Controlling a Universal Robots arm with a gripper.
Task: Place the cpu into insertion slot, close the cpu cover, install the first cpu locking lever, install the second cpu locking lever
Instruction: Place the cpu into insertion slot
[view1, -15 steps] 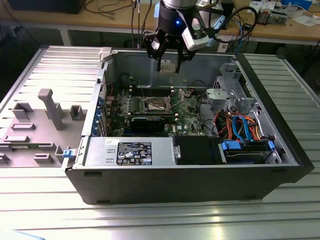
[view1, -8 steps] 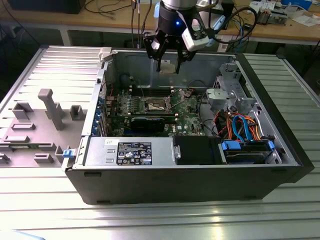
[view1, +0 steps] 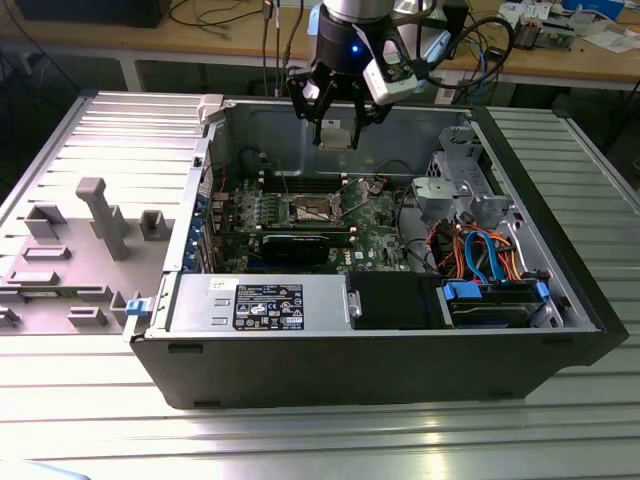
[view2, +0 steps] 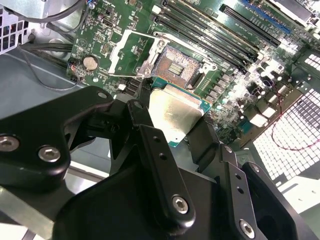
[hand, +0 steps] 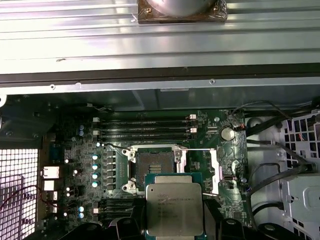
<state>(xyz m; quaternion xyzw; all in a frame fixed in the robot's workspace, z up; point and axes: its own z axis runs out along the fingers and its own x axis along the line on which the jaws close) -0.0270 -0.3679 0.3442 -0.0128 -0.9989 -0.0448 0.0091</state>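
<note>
Gripping the cpu (view2: 175, 112) by two opposite edges, fingers (view2: 156, 150) clamped shut on it, metal top turned toward the wrist cameras. In the exterior view, gripper (view1: 337, 128) hanging high over the open case (view1: 350, 360), well above the board (view2: 102, 35). Slot (hand: 155, 167) bare and dark-centred, lying just past the chip's far edge in both wrist views. Cover (view2: 131, 52) swung up beside the slot (a good sign: nothing lying across the opening).

Step in hand, by the look of it: carrying the chip to the slot. Nothing seated yet, cover not yet closed.

To do it well:
- Keep the chip flat and level.
- Square its edges to the slot's shiny rim before lowering.
- Check orientation, not just the outline.
- Come down straight, with no sliding across the contacts; risk of damage and a poor seat otherwise.
- Release only once resting evenly all round, no corner riding up on the rim.
- Mind the raised cover during the descent, the finger linkages looking bulky enough to catch it.
- Stay off the memory slots (hand: 142, 131) on the slot's other side.
</note>
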